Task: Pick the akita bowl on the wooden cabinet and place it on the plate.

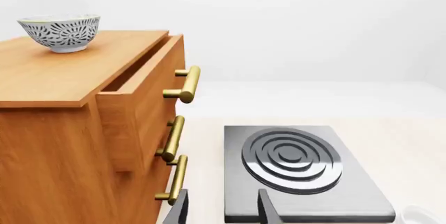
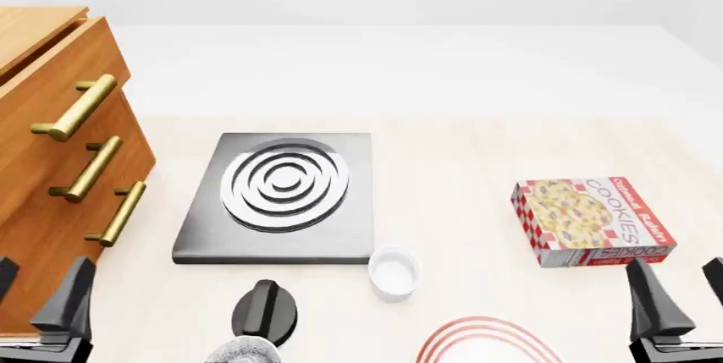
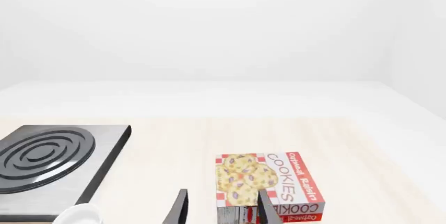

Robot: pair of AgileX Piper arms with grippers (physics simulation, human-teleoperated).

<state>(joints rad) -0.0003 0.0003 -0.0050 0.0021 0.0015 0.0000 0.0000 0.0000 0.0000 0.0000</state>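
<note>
The akita bowl (image 1: 61,32) stands upright on the far part of the wooden cabinet's (image 1: 62,104) top, seen only in the left wrist view. In the front view the wooden cabinet (image 2: 57,151) fills the left edge and its top is cut off. The plate (image 2: 486,342), white with red rings, lies at the near edge, half out of frame. My left gripper (image 2: 40,295) is open and empty beside the cabinet's lower front, well below the bowl. My right gripper (image 2: 683,295) is open and empty at the near right, by the cookie box.
The cabinet's top drawer is pulled out slightly. A grey stove plate (image 2: 283,194) lies mid-table with a black knob (image 2: 266,310) in front. A small white cup (image 2: 394,272) sits near the plate. A speckled bowl's rim (image 2: 240,352) shows at the near edge. A cookie box (image 2: 593,221) lies right.
</note>
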